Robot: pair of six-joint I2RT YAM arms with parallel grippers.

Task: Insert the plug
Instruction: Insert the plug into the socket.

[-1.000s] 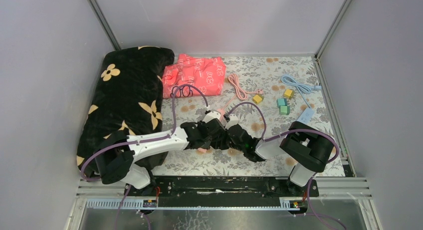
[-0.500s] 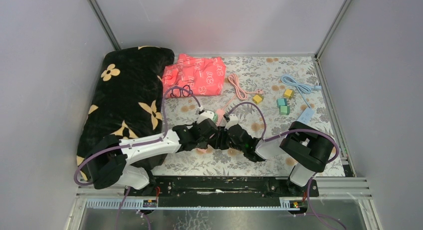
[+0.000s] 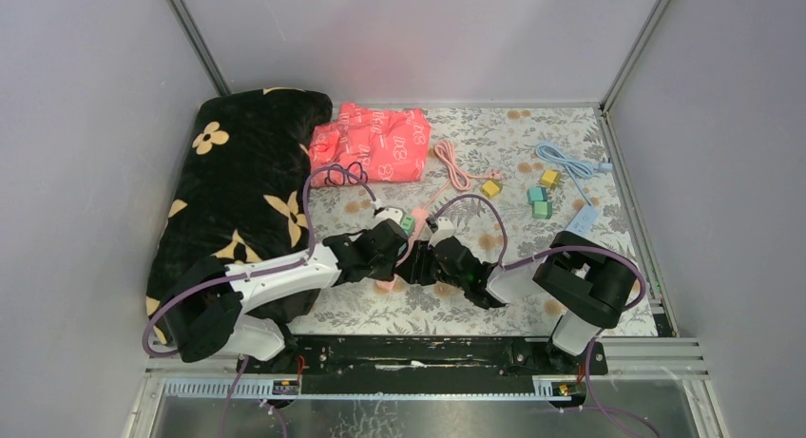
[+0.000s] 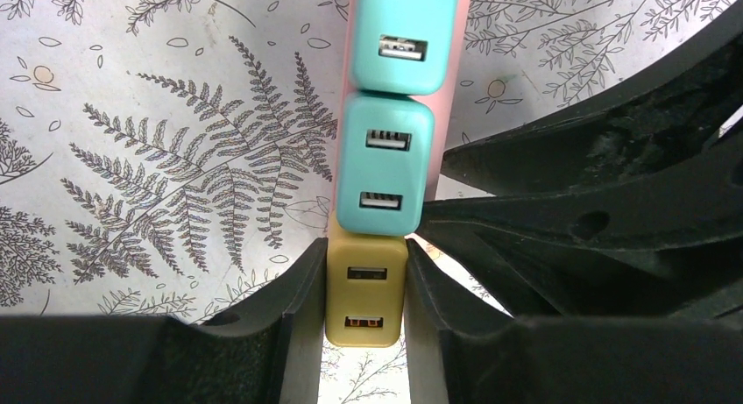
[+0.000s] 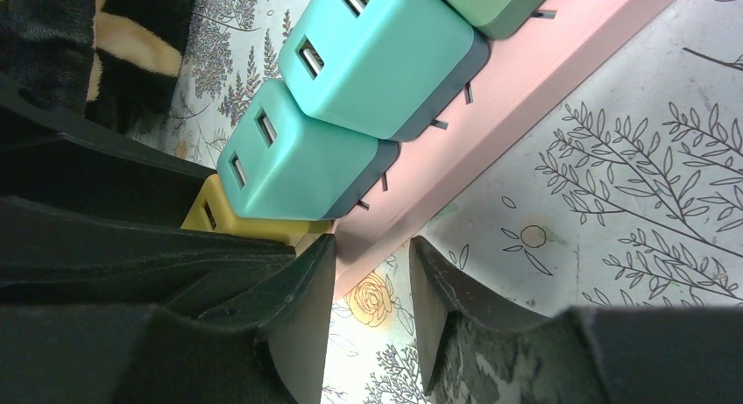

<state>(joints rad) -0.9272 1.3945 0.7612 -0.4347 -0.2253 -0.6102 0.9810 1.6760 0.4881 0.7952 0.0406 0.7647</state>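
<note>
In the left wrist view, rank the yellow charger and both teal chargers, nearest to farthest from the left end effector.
1. The yellow charger, gripped in the left end effector, at the row's near end.
2. The lower teal charger, directly beyond it.
3. The upper teal charger, farthest along the pink power strip.

Table (image 3: pixel 494 134) has a floral cover; black flowered blanket (image 3: pixel 238 181) piled on the left; red cloth (image 3: pixel 373 143) at the back; pink cable (image 3: pixel 454 164), blue cable (image 3: pixel 568 161) and little blocks (image 3: pixel 542 210) toward the right; pink power strip (image 5: pixel 578 45) lies flat mid-table.
</note>
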